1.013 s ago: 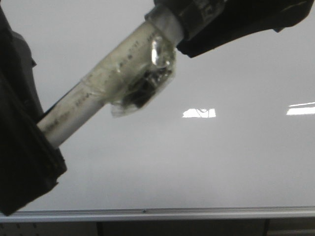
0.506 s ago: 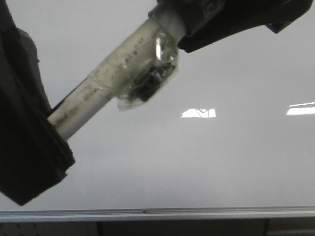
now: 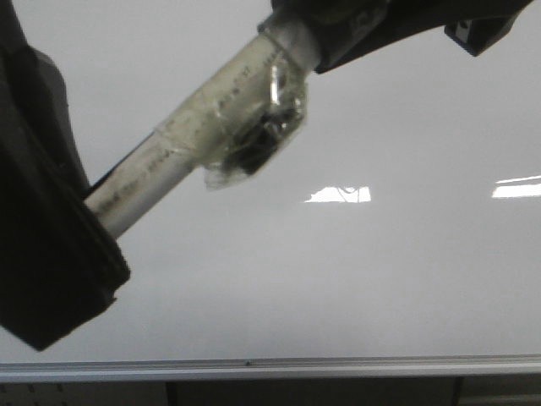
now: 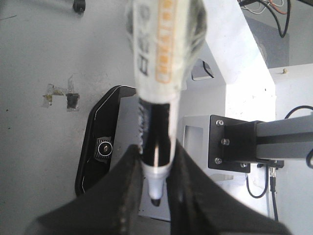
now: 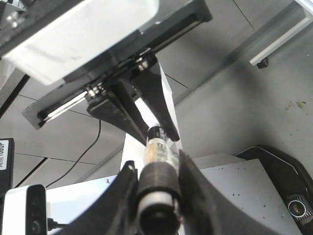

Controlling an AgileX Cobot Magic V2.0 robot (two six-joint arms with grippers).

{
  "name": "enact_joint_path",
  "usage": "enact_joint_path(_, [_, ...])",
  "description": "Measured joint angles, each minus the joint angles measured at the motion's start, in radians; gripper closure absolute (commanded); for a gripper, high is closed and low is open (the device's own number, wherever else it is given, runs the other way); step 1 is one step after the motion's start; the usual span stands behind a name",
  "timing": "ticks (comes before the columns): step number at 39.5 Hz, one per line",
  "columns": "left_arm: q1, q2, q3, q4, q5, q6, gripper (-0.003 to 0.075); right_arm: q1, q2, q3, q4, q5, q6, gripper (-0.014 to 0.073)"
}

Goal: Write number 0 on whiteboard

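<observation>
Marker (image 3: pixel 203 139) clamped at opposite ends by left end effector (image 4: pixel 155 186) and right end effector (image 5: pixel 155 196).

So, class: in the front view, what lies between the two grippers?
A white marker wrapped in clear tape spans the gap from the left gripper to the right gripper, with the whiteboard behind it.

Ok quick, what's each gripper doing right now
Left gripper: closed on the marker, tip end.
Right gripper: closed on the marker's other end.

A tape-wrapped marker (image 3: pixel 211 135) (tip bare) in the grippers, with tape scraps (image 4: pixel 61 95) seemingly on the floor.
</observation>
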Motion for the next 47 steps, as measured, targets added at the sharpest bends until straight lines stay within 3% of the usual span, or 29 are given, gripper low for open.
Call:
enact_joint_path(4, [0.000,0.000,0.000,-0.015,0.004,0.000,0.0148,0.000,0.000,-0.002,-0.002,-0.009,0.000,0.0662])
enact_joint_path(6, [0.000,0.000,0.000,-0.027,0.000,0.000,0.0074,0.000,0.000,-0.002,-0.006,-0.014,0.000,0.0662])
enact_joint_path(9, [0.000,0.000,-0.002,-0.043,-0.016,0.000,0.0034,0.001,0.000,-0.002,-0.006,-0.009,0.000,0.0662])
enact_joint_path(20, [0.000,0.000,-0.002,-0.050,-0.028,0.000,0.0048,0.001,0.000,-0.004,-0.060,-0.008,0.027,0.0662])
enact_joint_path(33, [0.000,0.000,-0.002,-0.052,-0.033,0.000,0.0048,0.001,0.000,-0.121,-0.610,0.005,0.395,0.0662])
enact_joint_path(37, [0.000,0.000,-0.002,-0.052,-0.033,0.000,0.0059,0.001,0.000,-0.183,-0.782,-0.049,0.521,0.0662])
enact_joint_path(42, [0.000,0.000,-0.002,-0.052,-0.033,0.000,0.0214,0.001,0.000,-0.241,-0.953,-0.116,0.635,0.0662])
enact_joint_path(47, [0.000,0.000,-0.002,-0.052,-0.033,0.000,0.0419,0.001,0.000,-0.271,-1.009,-0.132,0.671,0.0662])
